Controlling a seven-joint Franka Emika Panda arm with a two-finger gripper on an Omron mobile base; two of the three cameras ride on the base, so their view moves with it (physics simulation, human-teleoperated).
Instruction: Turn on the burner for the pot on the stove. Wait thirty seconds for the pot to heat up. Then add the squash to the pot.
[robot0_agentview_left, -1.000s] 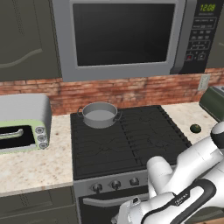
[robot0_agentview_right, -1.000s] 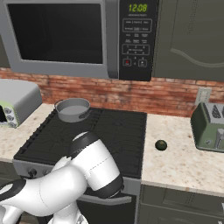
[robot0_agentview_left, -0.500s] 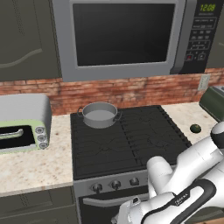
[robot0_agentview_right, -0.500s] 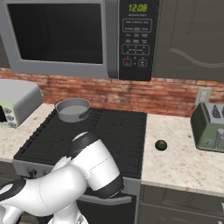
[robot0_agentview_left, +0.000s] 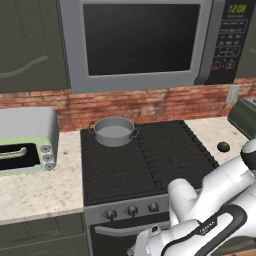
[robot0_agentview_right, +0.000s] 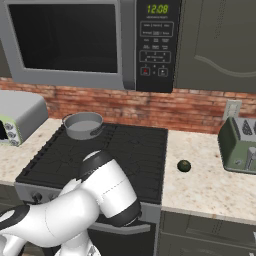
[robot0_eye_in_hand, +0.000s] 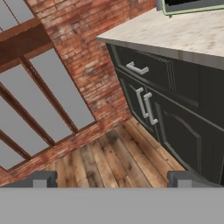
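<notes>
The grey pot stands on the rear left grate of the black stove; the burner under it is hidden by the pot. On the counter right of the stove lies the dark green squash. My arm is folded low in front of the stove's knob strip. In the hand view my gripper is open and holds nothing, its fingertips wide apart. It hangs low beside the dark base cabinets, far from the pot and the squash.
A pale-green toaster oven sits on the left counter, a green toaster on the right one. A microwave hangs above the stove. The hand view looks over wooden floor toward a brick wall with a window.
</notes>
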